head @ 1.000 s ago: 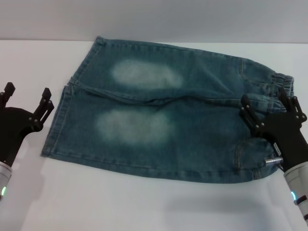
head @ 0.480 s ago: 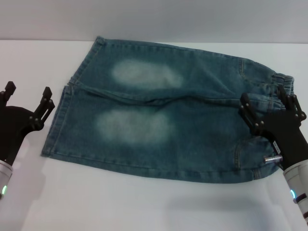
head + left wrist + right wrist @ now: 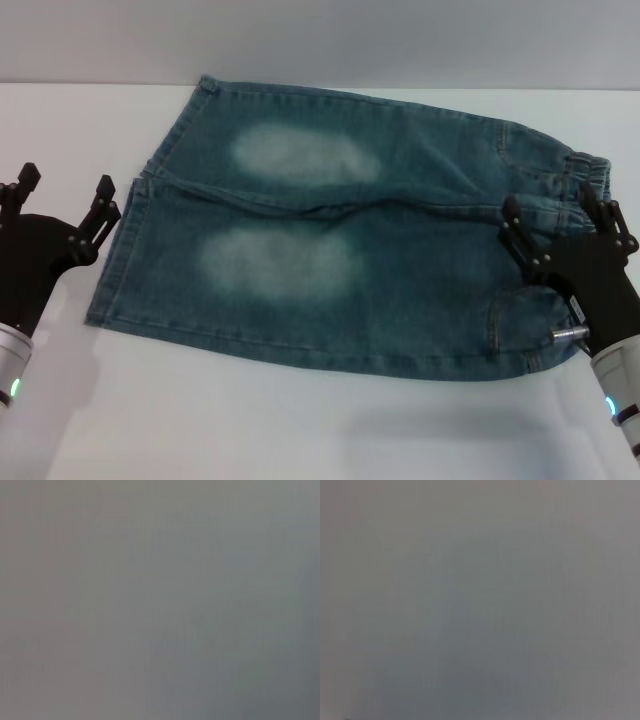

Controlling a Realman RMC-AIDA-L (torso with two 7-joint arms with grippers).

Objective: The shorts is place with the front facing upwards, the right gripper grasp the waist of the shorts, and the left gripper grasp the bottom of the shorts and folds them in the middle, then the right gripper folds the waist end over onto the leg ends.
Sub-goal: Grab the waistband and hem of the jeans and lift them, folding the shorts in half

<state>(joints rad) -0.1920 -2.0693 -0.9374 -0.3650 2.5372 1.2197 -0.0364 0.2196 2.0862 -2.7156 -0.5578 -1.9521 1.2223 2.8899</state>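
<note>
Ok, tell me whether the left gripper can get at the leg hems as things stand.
Probably yes. The left gripper is open just off the leg hems of the shorts, with only bare table between them.

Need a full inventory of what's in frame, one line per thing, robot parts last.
shorts: 1, blue denim with two pale faded oval patches, spread flat across the middle of the table, front up.
waist: 1, blue gathered band, at the shorts' end on the robot's right.
leg ends: 2, blue flat hems, at the shorts' end on the robot's left.
table: 1, white, under everything.
left gripper: 1, black claw, prongs spread, over bare table just off the leg ends, not touching cloth.
right gripper: 1, black claw on a silver-white wrist, prongs spread, over the waist end near the pocket, holding nothing.
Both wrist views show only featureless grey.
</note>
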